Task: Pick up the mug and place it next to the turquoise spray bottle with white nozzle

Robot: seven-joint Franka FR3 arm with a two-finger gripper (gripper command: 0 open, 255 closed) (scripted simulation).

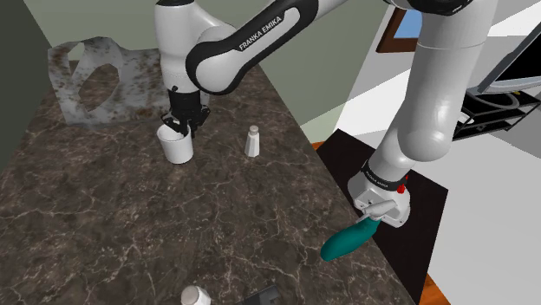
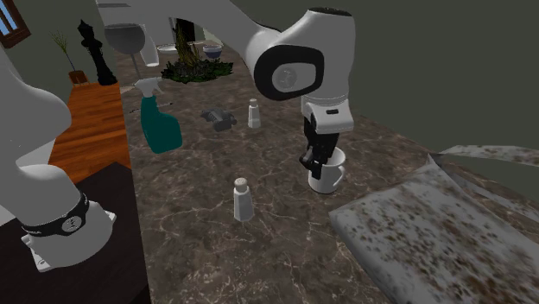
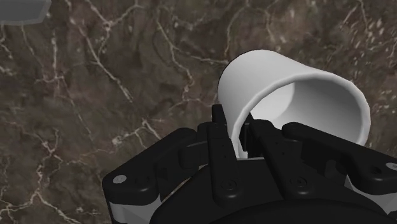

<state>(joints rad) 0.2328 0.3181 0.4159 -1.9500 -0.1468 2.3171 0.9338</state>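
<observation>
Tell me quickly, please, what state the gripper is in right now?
Gripper: closed on the white mug, clasping its rim wall, one finger inside and one outside.

claw (image 3: 236,132) hides mug (image 3: 280,76) rim, btm shaker (image 1: 196,296) cropped

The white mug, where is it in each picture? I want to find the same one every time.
Shoulder view: the white mug stands on the dark marble counter, upper left of the middle.
Second exterior view: the white mug is right of the middle, far from the turquoise spray bottle.
Wrist view: the white mug is right at the fingers.
Shared landmark: the black gripper, pinching the mug's rim.
</observation>
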